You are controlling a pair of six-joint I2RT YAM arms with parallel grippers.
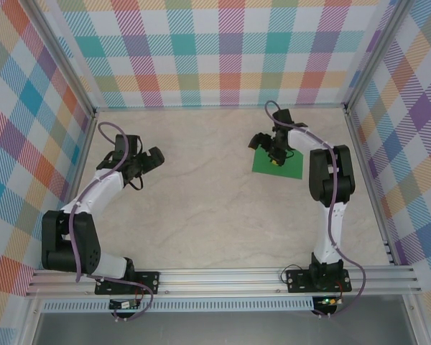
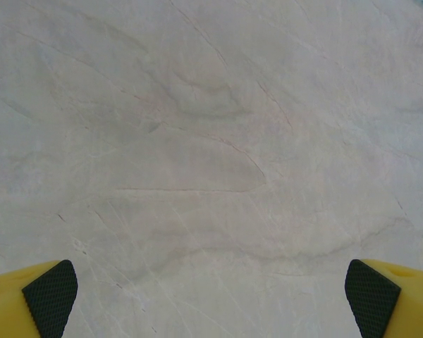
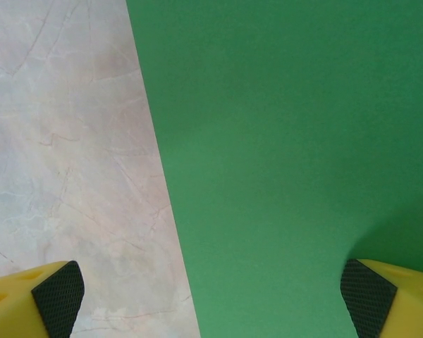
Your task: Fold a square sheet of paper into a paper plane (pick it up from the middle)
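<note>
**At the table's far right: flat green sheet under a spread right claw**

At the near edge, the two arm bases sit bolted to an aluminium rail (image 1: pixel 223 277), the left arm on the left and the right arm on the right. From there the pale, marble-patterned table (image 1: pixel 215 215) runs back to the far wall.

The left arm reaches up over the left part of the table. The left gripper (image 1: pixel 156 158) hangs over bare surface, well apart from the paper. In the left wrist view this gripper (image 2: pixel 211 299) has its jaws spread wide. Its black textured pads (image 2: pixel 51 297) on yellow fingers sit at the two lower corners, with veined table (image 2: pixel 211 141) between them.

Farther back on the right, the right arm bends forward and the right gripper (image 1: pixel 268 149) is over the back-left part of the square sheet of paper (image 1: pixel 286 167). The sheet lies flat and unfolded in the far right part of the table, near the right wall. In the right wrist view the right gripper (image 3: pixel 211 299) is also spread wide. One pad (image 3: pixel 55 296) is over bare table (image 3: pixel 63 141). The other is over the sheet (image 3: pixel 296 155), where a soft shadow falls beside it. I cannot tell whether either fingertip touches the surface. The sheet's left edge runs as a straight slant between the two fingers.

Beyond it all, plaid panels (image 1: pixel 215 50) in many colours close the back and both sides.
</note>
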